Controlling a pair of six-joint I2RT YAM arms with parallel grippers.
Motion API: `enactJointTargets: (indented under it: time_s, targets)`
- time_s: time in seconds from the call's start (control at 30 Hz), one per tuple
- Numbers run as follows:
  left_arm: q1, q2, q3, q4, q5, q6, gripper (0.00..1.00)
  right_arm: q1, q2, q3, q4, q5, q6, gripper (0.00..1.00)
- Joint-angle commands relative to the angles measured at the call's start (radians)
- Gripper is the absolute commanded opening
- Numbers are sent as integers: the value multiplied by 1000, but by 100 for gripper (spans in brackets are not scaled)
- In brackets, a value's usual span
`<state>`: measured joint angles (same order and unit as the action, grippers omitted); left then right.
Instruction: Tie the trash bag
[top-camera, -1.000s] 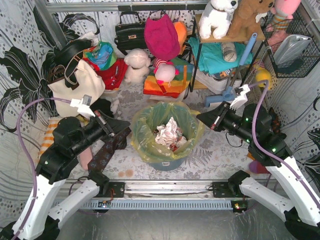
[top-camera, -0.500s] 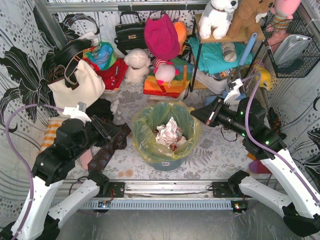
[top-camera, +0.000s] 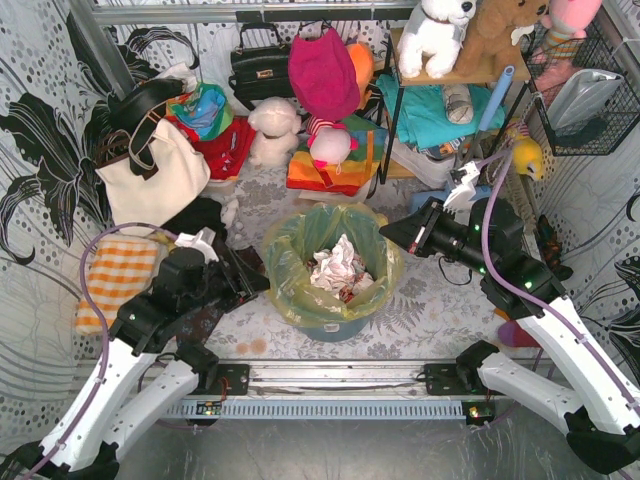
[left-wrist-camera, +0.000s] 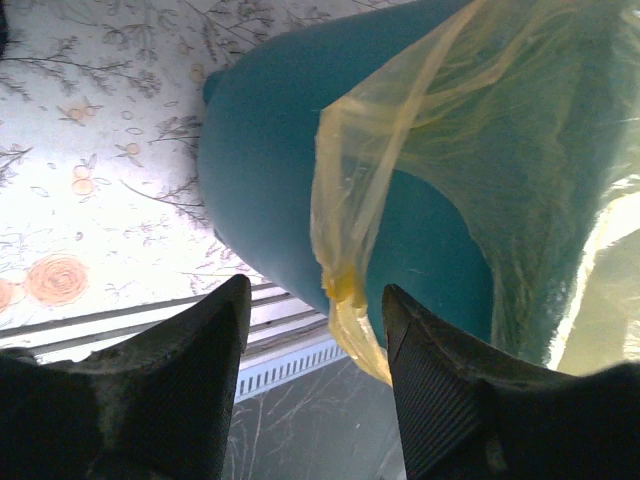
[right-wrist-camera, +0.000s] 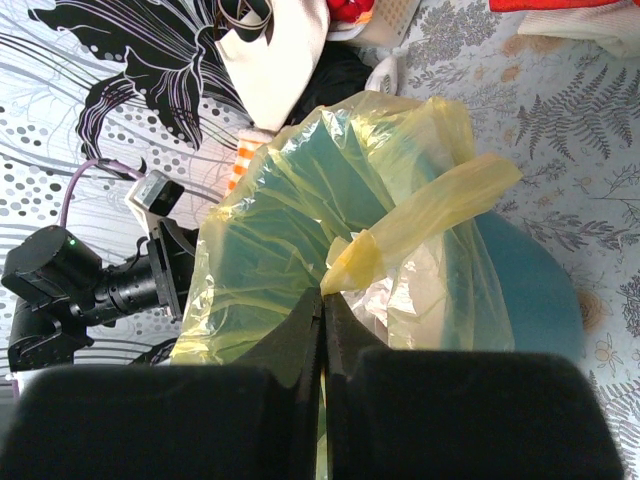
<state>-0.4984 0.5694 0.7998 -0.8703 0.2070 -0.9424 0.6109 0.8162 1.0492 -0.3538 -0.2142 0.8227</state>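
Fern-print cloth covers the table, where the bag lines a teal bin mid-table, with crumpled paper inside. Beside the bin's left wall the left gripper stands spread, a hanging bag flap just ahead of its fingers. At the bag's right rim the right gripper is pressed together with a twisted tail at its tips; I cannot tell whether it pinches it.

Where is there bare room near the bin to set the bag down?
Best: the bare patch right of the bin, bordered by the right arm and the rail. A thin strip lies between bin and rail. Behind, toys crowd it; left, cloths and the left gripper.
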Motion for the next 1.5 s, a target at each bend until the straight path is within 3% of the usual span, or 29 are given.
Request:
enactJointTargets:
  time_s: [0.0,0.17,0.5,0.6,0.73,1.13,1.47]
  targets:
    - [1,21,-13,117,32,17,69,-5,-18,-8,36,-1,2,0]
    - [1,59,-38,169,42,29,67,-5,-20,-25,38,-10,10,0]
    - [1,94,-91,235,65,31,48,-4,-45,-62,52,-10,31,0]
    - [1,101,-83,229,55,34,32,-4,-48,-63,47,-8,32,0]
    - [1,95,-20,195,43,44,0,-4,-53,-59,38,0,29,0]
    - [1,-24,152,183,95,25,0,-5,-72,-48,95,-17,61,0]
    - [1,44,202,311,176,8,0,-5,-13,-42,348,-187,146,0]
